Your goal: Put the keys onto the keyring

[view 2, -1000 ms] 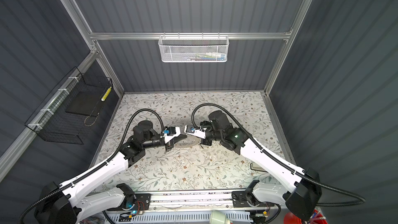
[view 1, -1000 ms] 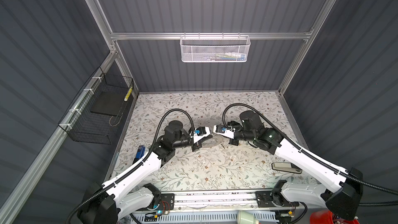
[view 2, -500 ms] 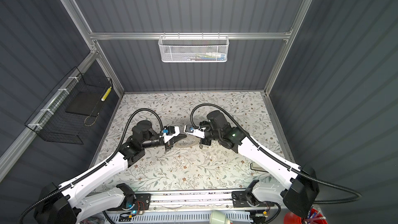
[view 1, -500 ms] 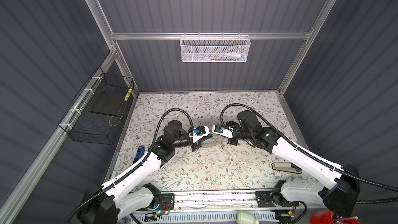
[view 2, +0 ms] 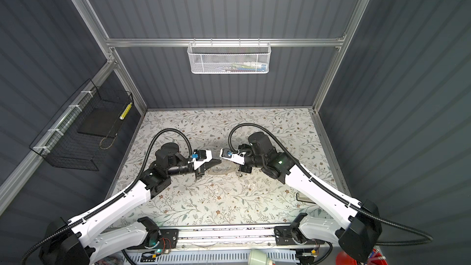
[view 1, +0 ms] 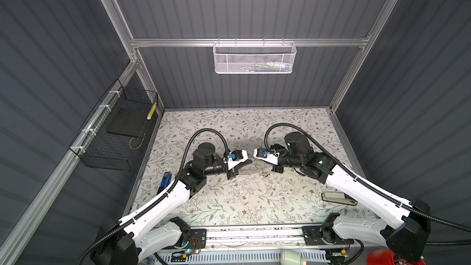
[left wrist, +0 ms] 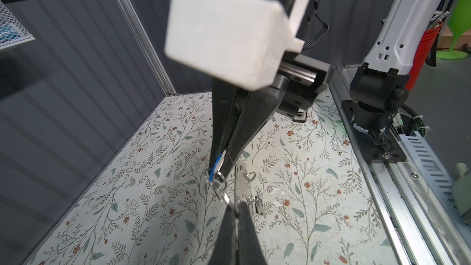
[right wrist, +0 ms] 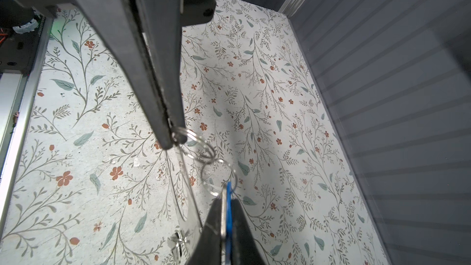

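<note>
Over the desk (left wrist: 293, 174), the left gripper (left wrist: 235, 212) faced the right gripper (left wrist: 219, 164) closely.
Left clamped the keyring (left wrist: 240, 184); right pinched the blue-tagged key (right wrist: 228, 200), small wire rings (right wrist: 201, 146) between.

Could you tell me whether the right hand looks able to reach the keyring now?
Probably yes: the keyring, pinched by the shut left hand, juts out just beside the right hand with nothing blocking. That hand is shut on the blue-tagged key, so it cannot grasp.
</note>
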Controlling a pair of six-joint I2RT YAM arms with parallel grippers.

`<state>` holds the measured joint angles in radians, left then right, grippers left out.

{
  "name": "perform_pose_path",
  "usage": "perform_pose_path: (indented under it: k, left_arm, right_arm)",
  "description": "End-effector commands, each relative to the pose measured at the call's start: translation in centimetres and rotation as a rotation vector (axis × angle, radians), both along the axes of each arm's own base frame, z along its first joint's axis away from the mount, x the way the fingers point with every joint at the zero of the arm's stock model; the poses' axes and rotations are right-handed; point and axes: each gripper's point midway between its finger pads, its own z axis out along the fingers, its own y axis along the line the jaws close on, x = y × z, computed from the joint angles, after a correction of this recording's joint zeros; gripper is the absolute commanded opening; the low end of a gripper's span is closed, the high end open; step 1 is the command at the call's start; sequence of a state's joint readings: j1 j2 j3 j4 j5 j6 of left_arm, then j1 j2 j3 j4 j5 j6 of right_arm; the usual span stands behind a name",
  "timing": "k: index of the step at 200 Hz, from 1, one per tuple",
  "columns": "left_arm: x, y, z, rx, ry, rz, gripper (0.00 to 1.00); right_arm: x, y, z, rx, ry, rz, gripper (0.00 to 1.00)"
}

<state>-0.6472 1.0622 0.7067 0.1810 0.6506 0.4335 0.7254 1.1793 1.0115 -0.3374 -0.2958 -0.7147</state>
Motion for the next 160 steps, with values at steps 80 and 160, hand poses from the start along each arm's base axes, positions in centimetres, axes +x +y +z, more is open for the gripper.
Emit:
perform_pose_path:
  k: [80,160]
  left_arm:
    - [-1.4,-0.5,3.1,-0.062,-0.029,-0.096,0.00]
    - [-2.2,-1.2,3.1,-0.044,-0.019,-0.189,0.00]
  right_arm:
    - [-1.9,-1.7,1.4,0.084,0.082,0.026,0.46]
    - [-5.6,-0.8,5.6,0.246,0.208,0.218,0.46]
